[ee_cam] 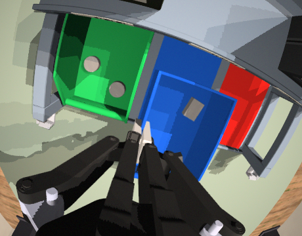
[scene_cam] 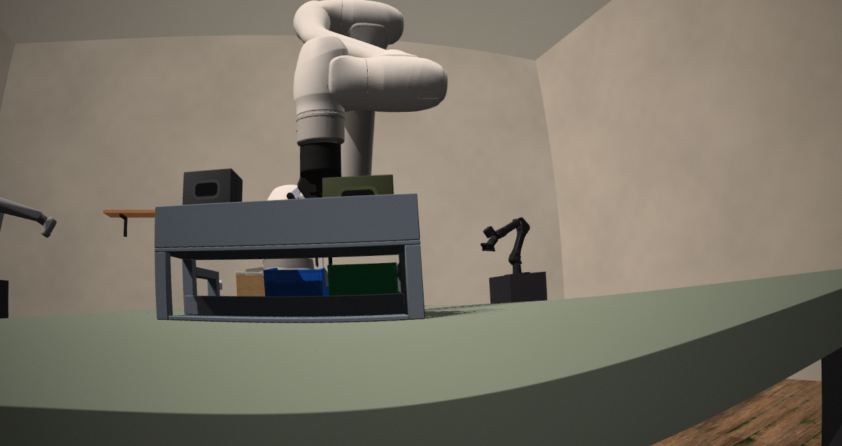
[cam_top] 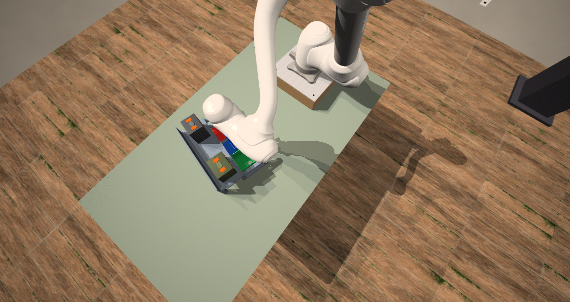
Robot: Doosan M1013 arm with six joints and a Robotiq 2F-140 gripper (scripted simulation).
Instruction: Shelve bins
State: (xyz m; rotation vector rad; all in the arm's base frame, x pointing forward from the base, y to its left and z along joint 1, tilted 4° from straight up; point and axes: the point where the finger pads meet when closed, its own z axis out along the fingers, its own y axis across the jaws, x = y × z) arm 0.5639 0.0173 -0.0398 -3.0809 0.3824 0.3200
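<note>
The gripper is shut on the left wall of the blue bin. The bin holds a grey block. Its back part is over the blue mark and its front part juts out past the shelf edge. The bin's right side overlaps the red mark in the wrist view. The green bin sits in the left spot with two round grey parts in it and its open front facing out. I see no red bin.
The grey shelf has side posts beside the outer spots. Its upper board carries a dark box and an olive box. The robot base stands on a wooden block behind.
</note>
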